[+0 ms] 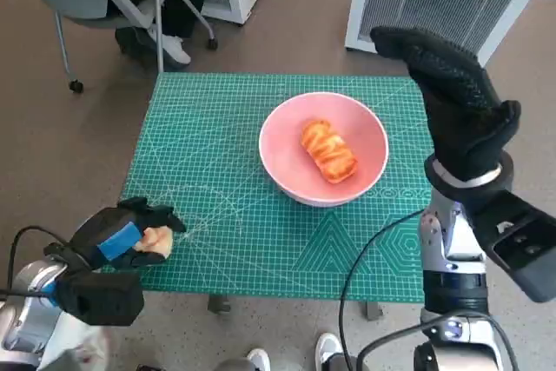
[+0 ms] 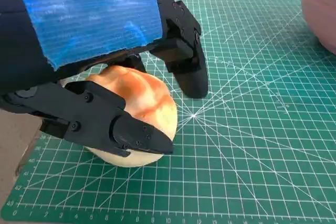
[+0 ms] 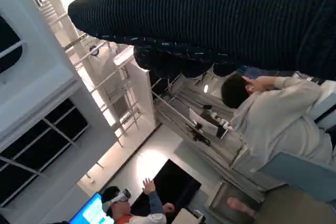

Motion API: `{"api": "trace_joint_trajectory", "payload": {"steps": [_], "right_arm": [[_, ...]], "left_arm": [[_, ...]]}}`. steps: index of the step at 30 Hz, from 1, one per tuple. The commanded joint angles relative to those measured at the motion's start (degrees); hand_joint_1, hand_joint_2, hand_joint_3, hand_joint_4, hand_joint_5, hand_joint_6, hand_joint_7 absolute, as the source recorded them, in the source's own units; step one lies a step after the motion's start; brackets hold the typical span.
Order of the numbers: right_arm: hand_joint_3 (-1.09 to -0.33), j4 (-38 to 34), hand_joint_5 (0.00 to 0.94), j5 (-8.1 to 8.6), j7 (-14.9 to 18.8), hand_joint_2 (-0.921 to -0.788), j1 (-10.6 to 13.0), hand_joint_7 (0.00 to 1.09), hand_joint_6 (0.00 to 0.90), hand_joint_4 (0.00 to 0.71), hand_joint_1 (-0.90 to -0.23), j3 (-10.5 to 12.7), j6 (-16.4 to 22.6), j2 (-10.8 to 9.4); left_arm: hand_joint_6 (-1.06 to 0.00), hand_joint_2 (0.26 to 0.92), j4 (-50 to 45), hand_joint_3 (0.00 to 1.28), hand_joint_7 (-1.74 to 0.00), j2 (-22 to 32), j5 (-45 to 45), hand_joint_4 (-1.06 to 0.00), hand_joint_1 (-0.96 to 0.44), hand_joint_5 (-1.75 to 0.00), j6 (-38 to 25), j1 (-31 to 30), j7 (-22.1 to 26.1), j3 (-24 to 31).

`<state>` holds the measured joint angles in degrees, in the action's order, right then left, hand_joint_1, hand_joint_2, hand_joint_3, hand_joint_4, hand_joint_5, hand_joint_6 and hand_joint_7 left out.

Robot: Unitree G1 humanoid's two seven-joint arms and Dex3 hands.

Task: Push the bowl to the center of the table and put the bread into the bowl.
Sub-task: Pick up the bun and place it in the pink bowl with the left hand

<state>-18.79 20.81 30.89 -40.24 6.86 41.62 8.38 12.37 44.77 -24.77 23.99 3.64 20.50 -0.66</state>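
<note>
1. Near the table's middle, our pink bowl already holds one glazed bread.
2. Our left hand grips a second bread roll at the mat's near left corner; carrying it over remains.
3. Our right hand is raised, empty, fingers extended.

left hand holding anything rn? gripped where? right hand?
Left hand grips a bread roll around its sides, at the mat's near-left corner. Right hand holds nothing, raised.
</note>
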Motion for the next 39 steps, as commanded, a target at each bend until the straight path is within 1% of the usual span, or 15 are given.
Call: {"api": "trace_joint_trajectory", "payload": {"steps": [1,5,10,13,17,22,27,34,39], "right_arm": [[-0.835,-0.49,0.474,0.52,0.3,-0.921,0.91,0.67,-0.001,-0.001,-0.562,0.32,-0.34,0.05],[-0.832,-0.66,0.475,0.47,0.35,-0.921,0.85,0.67,-0.001,-0.001,-0.564,0.4,-0.13,0.08],[-0.83,-0.81,0.477,0.63,0.57,-0.921,0.64,0.68,-0.001,-0.001,-0.563,0.5,-0.06,0.19],[-0.83,-0.92,0.478,0.72,0.69,-0.921,0.51,0.68,-0.001,-0.001,-0.563,0.59,-0.05,0.26],[-0.83,-1.29,0.479,0.91,0.98,-0.921,0.25,0.68,-0.001,-0.001,-0.56,0.79,0.03,0.4],[-0.828,-2.06,0.48,1.15,1.37,-0.921,-0.16,0.68,-0.001,-0.001,-0.559,1.0,0.32,0.41],[-0.826,-2.96,0.481,1.28,1.77,-0.921,-0.56,0.67,-0.001,-0.001,-0.559,1.11,0.8,0.29],[-0.827,-4.67,0.482,0.76,1.91,-0.921,-1.14,0.66,-0.001,-0.001,-0.552,1.07,1.95,0.17],[-0.826,-5.28,0.482,0.51,1.71,-0.921,-1.32,0.66,-0.001,-0.001,-0.546,1.0,2.33,0.15]], "left_arm": [[-0.59,0.92,-3.01,0.21,-1.21,1.81,1.14,-0.41,0.0,-1.46,-0.87,0.77,0.85,1.32],[-0.59,0.92,-6.5,0.21,-1.21,2.6,2.84,-0.41,0.0,-1.46,-2.59,1.86,2.38,3.03],[-0.59,0.92,-13.28,0.21,-1.23,3.03,5.39,-0.42,0.0,-1.44,-6.46,4.47,4.11,5.87],[-0.59,0.92,-16.8,0.19,-1.24,2.61,6.25,-0.44,0.0,-1.39,-8.18,6.62,4.12,6.99],[-0.6,0.92,-19.42,0.16,-1.27,1.14,6.87,-0.5,0.0,-1.29,-9.77,11.59,3.42,6.82],[-0.61,0.92,-20.4,0.14,-1.28,-2.27,6.31,-0.53,0.0,-1.24,-11.14,19.95,2.22,4.08],[-0.61,0.92,-19.26,0.14,-1.27,-6.43,5.15,-0.55,0.0,-1.24,-10.83,28.24,1.42,-0.05],[-0.61,0.92,-10.5,0.13,-1.22,-12.95,4.59,-0.55,0.0,-1.29,-5.04,40.3,1.75,-7.23],[-0.6,0.92,-3.1,0.13,-1.27,-16.81,3.74,-0.57,0.0,-1.22,-2.15,46.91,2.24,-11.17]]}}
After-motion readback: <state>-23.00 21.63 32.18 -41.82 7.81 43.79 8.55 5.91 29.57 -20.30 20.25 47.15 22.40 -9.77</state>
